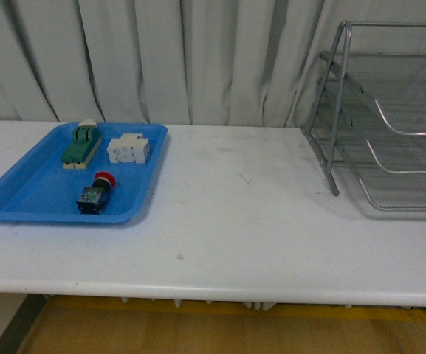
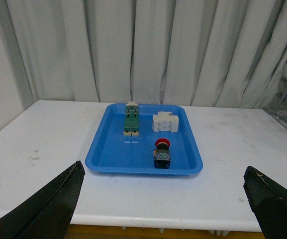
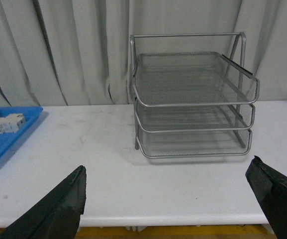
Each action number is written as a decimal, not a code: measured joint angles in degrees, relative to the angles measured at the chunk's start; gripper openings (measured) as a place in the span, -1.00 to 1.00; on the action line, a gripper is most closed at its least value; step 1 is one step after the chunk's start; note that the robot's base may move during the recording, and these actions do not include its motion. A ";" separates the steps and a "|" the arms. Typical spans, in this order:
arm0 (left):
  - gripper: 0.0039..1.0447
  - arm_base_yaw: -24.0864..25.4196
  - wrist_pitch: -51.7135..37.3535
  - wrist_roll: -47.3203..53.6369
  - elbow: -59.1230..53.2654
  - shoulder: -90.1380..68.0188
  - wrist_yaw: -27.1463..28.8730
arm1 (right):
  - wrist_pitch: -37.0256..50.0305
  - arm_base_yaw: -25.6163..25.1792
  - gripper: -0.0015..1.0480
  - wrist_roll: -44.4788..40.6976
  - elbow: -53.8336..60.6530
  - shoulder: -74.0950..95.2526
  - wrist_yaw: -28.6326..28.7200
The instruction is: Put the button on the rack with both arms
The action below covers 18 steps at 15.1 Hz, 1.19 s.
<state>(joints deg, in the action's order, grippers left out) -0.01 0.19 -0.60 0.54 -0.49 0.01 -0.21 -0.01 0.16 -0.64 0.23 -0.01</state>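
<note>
Blue tray (image 1: 28, 195) at left on counter (image 1: 235, 221) holds button (image 1: 96, 193) at its near edge, with green switch (image 1: 80, 145) and white block (image 1: 128, 149) farther back. Left fingers (image 2: 46, 209) spread wide, empty; right fingers (image 3: 51, 209) same. Rack (image 1: 390, 140) far right, well apart. Risk: round cap could slip at handover.

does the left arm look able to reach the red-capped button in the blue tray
Probably yes: the left fingers are open, facing the red-capped black button, with nothing over or against it in the flat blue plastic tray.
</note>
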 joint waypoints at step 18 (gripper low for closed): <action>0.88 0.00 0.00 0.00 0.00 0.00 0.00 | 0.00 0.00 0.87 0.00 0.00 0.00 0.00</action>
<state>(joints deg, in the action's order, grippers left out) -0.01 0.19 -0.60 0.54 -0.49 0.01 -0.21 -0.01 0.16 -0.64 0.23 -0.01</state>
